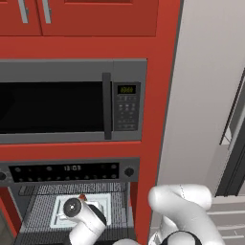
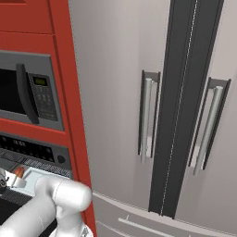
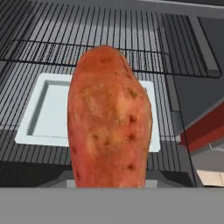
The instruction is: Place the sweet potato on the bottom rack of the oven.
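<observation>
The sweet potato (image 3: 109, 118), orange-red and oblong, stands close in front of the hand camera and hides the fingertips. My gripper (image 1: 80, 199) is shut on it, and its orange tip (image 1: 82, 196) pokes out above the hand in the left base view. It hangs inside the open oven (image 1: 67, 171), just above a pale tray (image 3: 48, 109). That tray lies on the dark mesh bottom rack (image 3: 17, 144). A second wire rack (image 3: 131, 30) sits higher and further back. From the right base view, the sweet potato (image 2: 18, 172) shows at the oven's mouth.
A grey microwave (image 1: 72, 100) with a keypad sits above the oven's black control strip. Red cabinet posts (image 1: 150, 167) flank the oven opening. A grey fridge (image 2: 152, 115) with two long handles stands to the right.
</observation>
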### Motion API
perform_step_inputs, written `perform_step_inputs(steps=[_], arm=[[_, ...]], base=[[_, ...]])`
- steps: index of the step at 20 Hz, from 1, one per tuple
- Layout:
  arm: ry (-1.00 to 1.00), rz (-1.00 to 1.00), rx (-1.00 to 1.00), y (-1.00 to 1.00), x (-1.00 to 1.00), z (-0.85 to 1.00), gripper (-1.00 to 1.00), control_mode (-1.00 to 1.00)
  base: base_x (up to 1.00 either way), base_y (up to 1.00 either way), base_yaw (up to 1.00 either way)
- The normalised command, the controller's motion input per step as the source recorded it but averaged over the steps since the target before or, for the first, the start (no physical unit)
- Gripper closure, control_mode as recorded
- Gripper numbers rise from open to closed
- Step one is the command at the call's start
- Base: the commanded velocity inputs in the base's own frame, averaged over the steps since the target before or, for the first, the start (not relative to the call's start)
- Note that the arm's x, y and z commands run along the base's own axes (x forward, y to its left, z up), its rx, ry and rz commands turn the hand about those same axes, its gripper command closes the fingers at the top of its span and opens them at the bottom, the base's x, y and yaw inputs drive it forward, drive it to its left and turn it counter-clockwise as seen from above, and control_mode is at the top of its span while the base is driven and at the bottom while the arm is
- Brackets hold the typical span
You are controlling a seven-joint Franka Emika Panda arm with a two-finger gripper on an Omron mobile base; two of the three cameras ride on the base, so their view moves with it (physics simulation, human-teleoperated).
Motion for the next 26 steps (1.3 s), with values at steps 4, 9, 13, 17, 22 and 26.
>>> perform_step_inputs(steps=[4,9,13,17,22,26], arm=[[0.0,-0.03,0.0,0.01,0.38,-0.46,1.0,-1.0],[0.02,-0.01,0.0,0.0,0.33,-0.38,1.0,-1.0],[0.05,0.0,-0.01,0.02,0.21,-0.43,1.0,-1.0],[0.1,0.0,-0.01,0.0,0.1,-0.42,1.0,-1.0],[0.04,0.0,0.0,0.0,0.01,-0.17,1.0,-1.0],[0.0,0.0,0.0,0.0,0.07,-0.24,1.0,-1.0]], base=[[0.0,0.0,0.0],[0.0,0.0,0.0],[0.0,0.0,0.0],[0.0,0.0,0.0],[0.0,0.0,0.0],[0.0,0.0,0.0]])
